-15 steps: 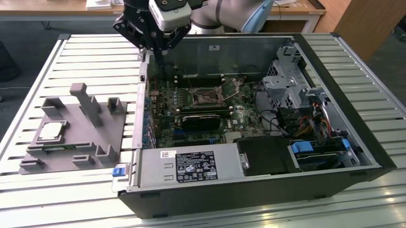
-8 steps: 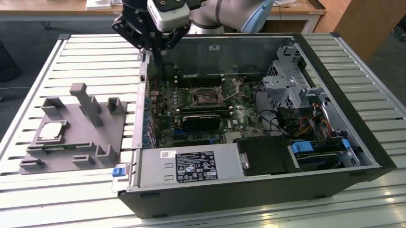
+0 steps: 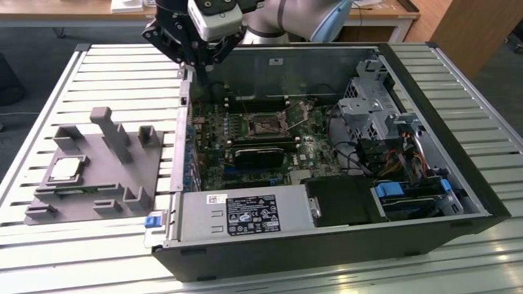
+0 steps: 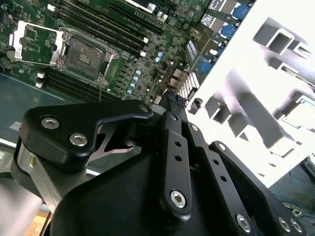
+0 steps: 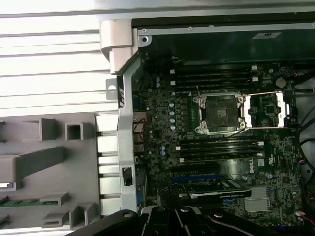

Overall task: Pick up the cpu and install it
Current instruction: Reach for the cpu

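The cpu (image 3: 67, 168), a small silver square, lies flat in a recess of the grey fixture (image 3: 90, 184) on the table, at the exterior view's left. In the second wrist view the cpu (image 4: 301, 111) shows faintly in glare. My gripper (image 3: 201, 77) hangs above the rear corner of the open computer case, between fixture and motherboard, well away from the cpu. Its black fingers (image 4: 173, 147) meet at the tip, shut on nothing. The empty socket (image 3: 266, 125) (image 5: 220, 113) (image 4: 83, 55) sits mid-board with its metal load plate (image 5: 268, 109) flipped open beside it.
The open case (image 3: 343, 245) lies on a slatted metal table (image 3: 122, 73), with its sheet-metal wall (image 5: 125, 123) between fixture and board. A graphics card (image 3: 261, 153), memory slots (image 5: 216, 76), drive cage (image 3: 368, 110) and cables crowd the inside. The fixture has upright posts (image 3: 110, 131).
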{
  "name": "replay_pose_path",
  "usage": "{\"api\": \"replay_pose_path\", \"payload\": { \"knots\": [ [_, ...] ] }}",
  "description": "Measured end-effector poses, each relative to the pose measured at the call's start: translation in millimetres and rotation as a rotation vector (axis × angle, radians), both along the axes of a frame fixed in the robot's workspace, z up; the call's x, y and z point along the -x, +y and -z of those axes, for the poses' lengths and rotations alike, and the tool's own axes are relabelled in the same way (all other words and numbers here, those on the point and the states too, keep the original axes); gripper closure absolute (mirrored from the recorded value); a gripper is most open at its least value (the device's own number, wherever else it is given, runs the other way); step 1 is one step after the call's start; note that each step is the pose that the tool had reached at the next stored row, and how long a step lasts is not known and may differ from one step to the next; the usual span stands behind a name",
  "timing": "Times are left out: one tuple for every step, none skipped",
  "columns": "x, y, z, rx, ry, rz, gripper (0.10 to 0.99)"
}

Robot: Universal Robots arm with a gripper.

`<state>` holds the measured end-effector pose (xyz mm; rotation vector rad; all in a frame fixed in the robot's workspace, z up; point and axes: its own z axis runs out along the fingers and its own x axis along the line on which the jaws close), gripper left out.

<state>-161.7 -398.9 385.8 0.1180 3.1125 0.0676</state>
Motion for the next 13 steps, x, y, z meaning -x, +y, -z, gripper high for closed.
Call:
{"api": "replay_pose_path", "payload": {
  "knots": [
    [0.1, 0.0, 0.1, 0.0, 0.0, 0.0, 0.98],
    [0.8, 0.0, 0.3, 0.0, 0.0, 0.0, 0.98],
    [1.5, 0.0, 0.5, 0.0, 0.0, 0.0, 0.98],
    [1.6, 0.0, 0.6, 0.0, 0.0, 0.0, 0.98],
    [1.8, 0.0, 0.6, 0.0, 0.0, 0.0, 0.98],
    [2.0, 0.0, 0.7, 0.0, 0.0, 0.0, 0.98],
    [2.2, 0.0, 0.8, 0.0, -0.0001, 0.0, 0.98],
    [2.4, 0.0, 0.8, 0.0, 0.0, 0.0, 0.98],
    [2.5, 0.0, 0.9, 0.0, 0.0, 0.0, 0.98],
    [2.8, 0.0, 0.9, 0.0, 0.0, 0.0, 0.98],
    [2.9, 0.0, 1.0, 0.0, 0.0, 0.0, 0.98],
    [3.2, 0.0, 1.0, 0.0, 0.0, 0.0, 0.98],
    [3.4, 0.0, 1.1, 0.0, 0.0, 0.0, 0.98]
  ]
}}
